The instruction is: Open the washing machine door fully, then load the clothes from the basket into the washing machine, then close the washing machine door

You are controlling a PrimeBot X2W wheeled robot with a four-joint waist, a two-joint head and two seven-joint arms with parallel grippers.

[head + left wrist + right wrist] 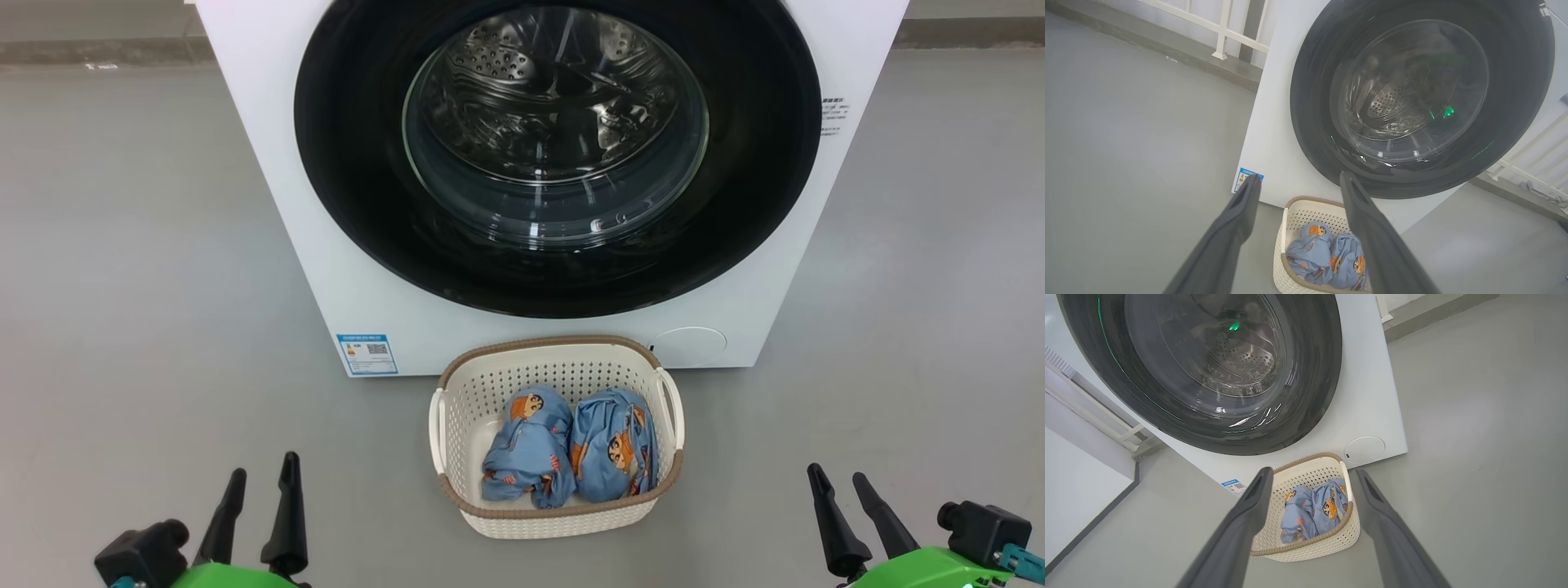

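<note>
Dark fingers of the left gripper [264, 464] stand spread and empty, well left of the basket [555, 341]. Ahead of both sets of fingertips, between them, the basket holds the clothes [571, 445], just before the washing machine [359, 302]. Its door [351, 163] looks shut, so opening it seems the step in hand. The right gripper [835, 471], also spread and empty, stands well right. Next, a gripper likely must reach the door's edge and pull.
</note>
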